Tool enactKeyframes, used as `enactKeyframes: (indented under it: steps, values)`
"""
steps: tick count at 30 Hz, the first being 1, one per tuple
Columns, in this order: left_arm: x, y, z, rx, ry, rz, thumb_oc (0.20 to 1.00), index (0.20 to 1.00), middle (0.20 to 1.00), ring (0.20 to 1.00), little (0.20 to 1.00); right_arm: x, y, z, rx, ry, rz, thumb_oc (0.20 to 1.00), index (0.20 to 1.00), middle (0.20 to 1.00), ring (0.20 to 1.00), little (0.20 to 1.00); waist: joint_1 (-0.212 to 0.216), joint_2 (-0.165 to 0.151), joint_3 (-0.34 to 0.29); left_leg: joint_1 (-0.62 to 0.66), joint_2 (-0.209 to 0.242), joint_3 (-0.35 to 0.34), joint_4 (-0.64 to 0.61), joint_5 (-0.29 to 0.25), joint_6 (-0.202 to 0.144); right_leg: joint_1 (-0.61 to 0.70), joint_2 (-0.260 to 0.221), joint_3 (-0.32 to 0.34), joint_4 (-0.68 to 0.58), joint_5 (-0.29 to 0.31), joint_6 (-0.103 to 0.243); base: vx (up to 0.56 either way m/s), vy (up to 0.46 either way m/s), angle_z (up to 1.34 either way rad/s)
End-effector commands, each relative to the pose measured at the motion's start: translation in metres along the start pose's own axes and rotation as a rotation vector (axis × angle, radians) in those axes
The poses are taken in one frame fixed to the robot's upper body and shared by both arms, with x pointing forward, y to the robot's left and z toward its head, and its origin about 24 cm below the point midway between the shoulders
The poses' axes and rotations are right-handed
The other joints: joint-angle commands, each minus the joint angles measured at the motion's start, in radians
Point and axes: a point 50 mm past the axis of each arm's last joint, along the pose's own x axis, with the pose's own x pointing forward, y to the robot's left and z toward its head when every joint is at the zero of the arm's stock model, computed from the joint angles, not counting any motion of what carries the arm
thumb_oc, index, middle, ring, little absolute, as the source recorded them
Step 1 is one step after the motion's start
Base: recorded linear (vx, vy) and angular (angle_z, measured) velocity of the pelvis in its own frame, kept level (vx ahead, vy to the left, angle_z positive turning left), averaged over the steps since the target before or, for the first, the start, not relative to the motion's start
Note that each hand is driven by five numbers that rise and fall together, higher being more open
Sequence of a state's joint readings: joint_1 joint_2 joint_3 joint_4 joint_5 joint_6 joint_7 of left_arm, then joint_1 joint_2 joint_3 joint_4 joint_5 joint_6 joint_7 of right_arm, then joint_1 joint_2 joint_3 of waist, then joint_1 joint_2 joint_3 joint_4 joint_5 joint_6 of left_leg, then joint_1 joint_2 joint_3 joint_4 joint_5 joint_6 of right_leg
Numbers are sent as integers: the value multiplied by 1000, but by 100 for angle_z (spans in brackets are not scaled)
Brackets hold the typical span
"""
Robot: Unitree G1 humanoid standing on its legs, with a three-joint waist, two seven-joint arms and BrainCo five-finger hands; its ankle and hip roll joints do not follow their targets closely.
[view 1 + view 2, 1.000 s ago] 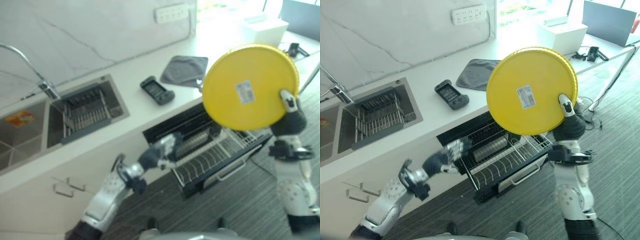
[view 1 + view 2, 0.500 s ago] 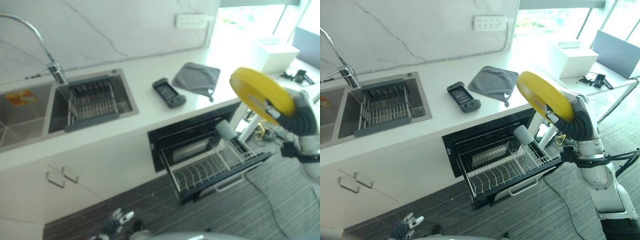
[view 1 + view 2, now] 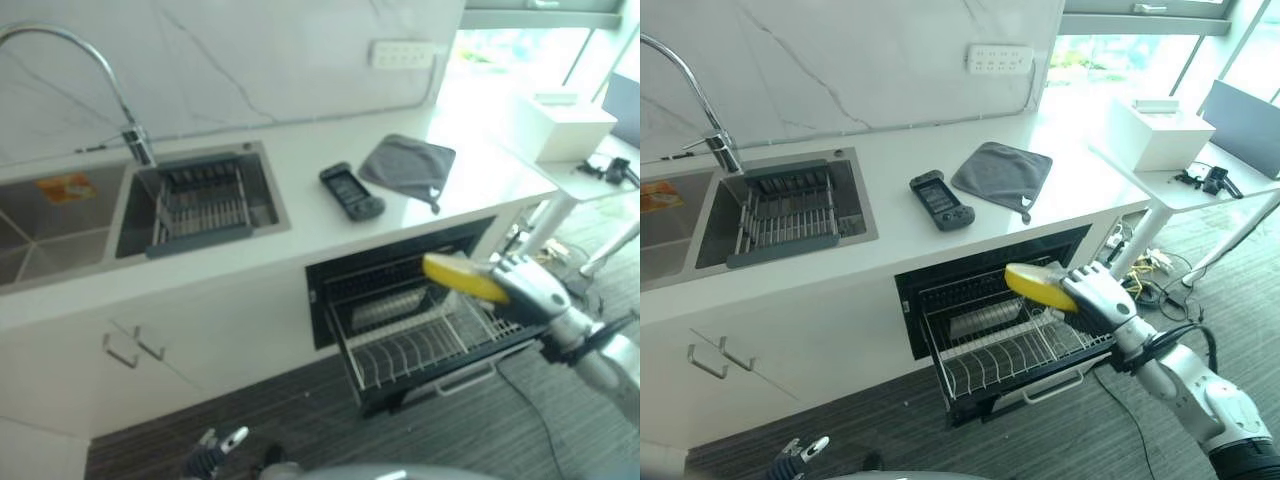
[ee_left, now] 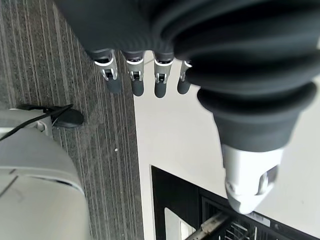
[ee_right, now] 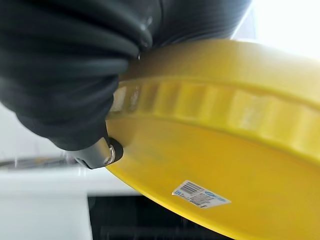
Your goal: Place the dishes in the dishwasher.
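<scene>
— So, going from the left, what shows?
— Low by the floor, the left hand (image 4: 145, 75) hangs with relaxed fingers, holding nothing. On the table (image 3: 890, 215) lie a black controller (image 3: 941, 201) and a grey cloth (image 3: 1005, 174).
— And the dish?
— Right hand (image 3: 1098, 296) clasps the yellow plate (image 3: 1039, 286) over the dishwasher's pulled-out rack (image 3: 1015, 340).

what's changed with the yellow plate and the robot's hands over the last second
The right hand has brought the yellow plate down from chest height, where its underside faced the camera, to hover nearly flat, edge-on, just above the pulled-out dishwasher rack, still gripping it. The left hand has dropped from near the rack toward the floor, fingers straight. The phone and grey cloth kept their places on the counter.
</scene>
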State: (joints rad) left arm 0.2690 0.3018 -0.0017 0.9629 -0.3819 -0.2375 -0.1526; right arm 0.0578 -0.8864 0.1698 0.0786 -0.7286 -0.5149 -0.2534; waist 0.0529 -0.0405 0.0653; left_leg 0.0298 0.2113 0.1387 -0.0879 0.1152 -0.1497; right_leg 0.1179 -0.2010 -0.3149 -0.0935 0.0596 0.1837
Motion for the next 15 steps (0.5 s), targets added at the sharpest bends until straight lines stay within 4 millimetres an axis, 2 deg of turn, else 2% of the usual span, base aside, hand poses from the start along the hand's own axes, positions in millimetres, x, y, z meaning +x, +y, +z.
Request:
enactKeyframes:
  steps: [1, 4, 8, 10, 13, 15]
  values:
    - [13, -7, 31, 73, -103, -20, 1000, 1000, 1000, 1000, 1000, 24, -37, 1, -64, -63, -157, 200, 200, 200, 200, 200, 48, -6, 17, 34, 0, 4, 1, -59, 12, 31, -9, -54, 6, -7, 10, 32, 7, 1]
    - [12, 0, 27, 61, -81, 3, 1000, 1000, 1000, 1000, 1000, 27, -15, -4, -14, -37, -58, 200, 200, 200, 200, 200, 72, -9, 22, 33, -4, -8, 1, -56, 11, 41, -9, -71, 6, -9, 10, 45, 13, 11]
    - [12, 3, 29, 57, -84, 9, 1000, 1000, 1000, 1000, 1000, 31, 4, -8, 42, -8, 0, 200, 200, 200, 200, 200, 96, -11, 32, 31, -7, -22, 1, -53, 11, 51, -10, -88, 6, -9, 11, 52, 6, 10]
    - [12, 4, 31, 58, -87, 8, 1000, 1000, 1000, 1000, 1000, 32, 8, -9, 45, 1, 12, 200, 200, 200, 200, 200, 104, -10, 39, 30, -8, -28, 1, -53, 12, 55, -11, -93, 6, -9, 12, 60, -1, 9]
    - [11, 7, 33, 98, -86, -13, 1000, 1000, 1000, 1000, 1000, 36, 17, -15, 15, 37, 19, 200, 200, 200, 200, 200, 138, -8, 67, 10, -20, -54, 1, -48, 16, 56, -15, -108, 6, -2, 19, 50, -45, 22]
    - [12, 10, 37, 108, -92, -20, 1000, 1000, 1000, 1000, 1000, 41, 16, -18, -4, 52, 6, 200, 200, 200, 200, 200, 152, -9, 87, -12, -23, -66, 1, -42, 17, 45, -13, -109, 6, 2, 21, -31, -62, 22]
